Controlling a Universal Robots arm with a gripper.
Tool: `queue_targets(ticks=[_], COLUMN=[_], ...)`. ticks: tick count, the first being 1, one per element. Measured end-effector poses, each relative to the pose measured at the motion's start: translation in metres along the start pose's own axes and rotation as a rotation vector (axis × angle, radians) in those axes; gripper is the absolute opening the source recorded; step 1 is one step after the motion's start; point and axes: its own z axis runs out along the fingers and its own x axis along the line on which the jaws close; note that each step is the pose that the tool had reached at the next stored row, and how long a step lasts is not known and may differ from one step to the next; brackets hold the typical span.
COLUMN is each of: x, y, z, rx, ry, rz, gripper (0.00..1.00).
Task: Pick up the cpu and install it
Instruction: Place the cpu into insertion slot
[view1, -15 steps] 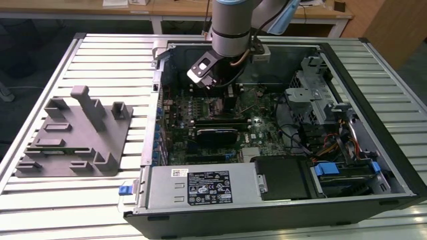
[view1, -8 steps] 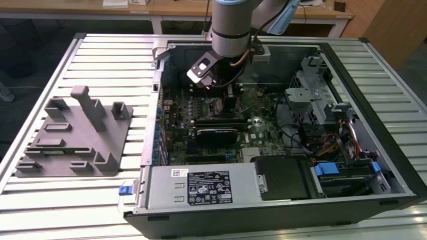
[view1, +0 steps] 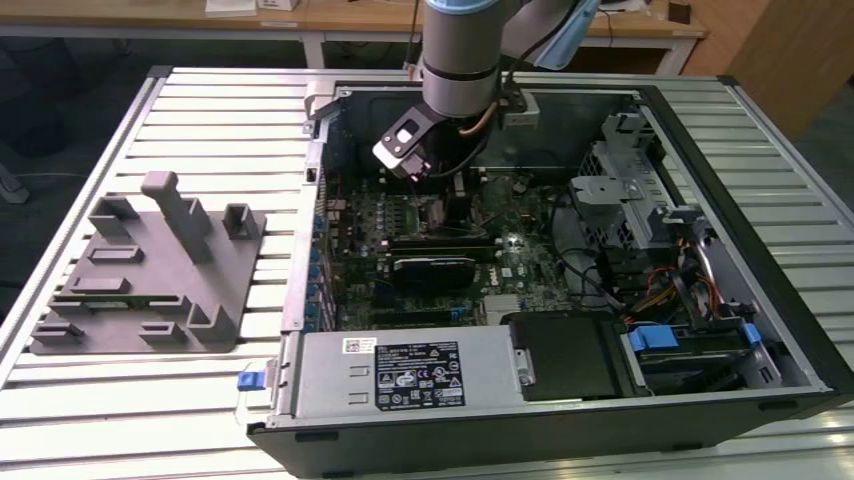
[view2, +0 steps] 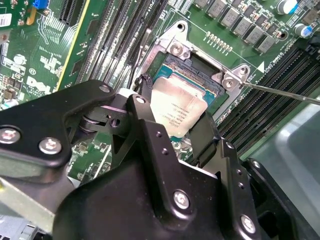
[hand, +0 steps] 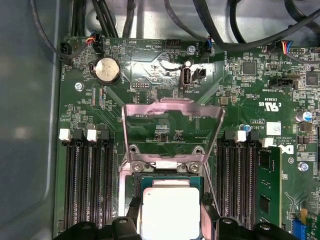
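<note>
Silvery square metal-topped cpu (view2: 180, 107) sits pinched by the black gripper (view2: 172, 119), just over the open metal-framed socket (view2: 197, 67). If it goes down crooked, it could jam and get hurt.

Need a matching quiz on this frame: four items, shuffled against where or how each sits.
Things:
1. cpu
2. socket load plate
3. coin battery
4. grey tray

States:
a. on the slatted table, outside the computer case
b. flipped open
c. held in the gripper
d. round, silver, on the motherboard

Pairs: 1-c, 2-b, 3-d, 4-a
</note>
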Motion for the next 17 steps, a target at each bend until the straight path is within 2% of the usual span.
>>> queue_targets(ticks=[17], x=[0.0001], y=[-0.0012], z=[0.0033], rx=[0.0000], ry=[0.0001], rz=[0.000], gripper=[0.54])
